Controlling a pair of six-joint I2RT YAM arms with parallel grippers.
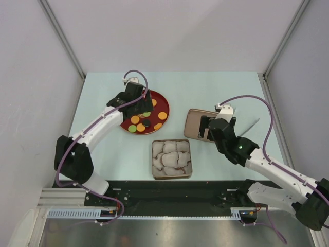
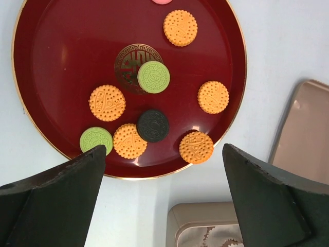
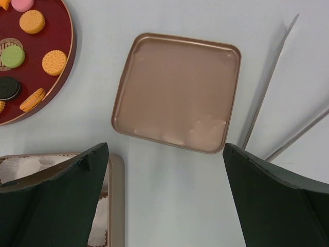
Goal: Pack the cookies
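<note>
Left gripper (image 2: 163, 148) is hovering, jaws spread, above the red plate (image 2: 51, 62) | cookies (image 2: 107, 103) are lying on that plate | tin (image 1: 172, 177) is sitting on the desk (image 1: 118, 154), holding white paper cups (image 1: 169, 157) | right gripper (image 3: 165, 146) is hovering, jaws spread, above the lid (image 3: 177, 92), gripping nothing

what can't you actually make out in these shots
Top external: the left gripper covers part of the red plate, so the cookies can't all be counted.
Left wrist: the pink cookie is cut off by the top edge.
Right wrist: the tin of paper cups sits mostly behind a finger of the right gripper and runs off the bottom edge.
Top external: the right gripper hides the lid's right side.
</note>
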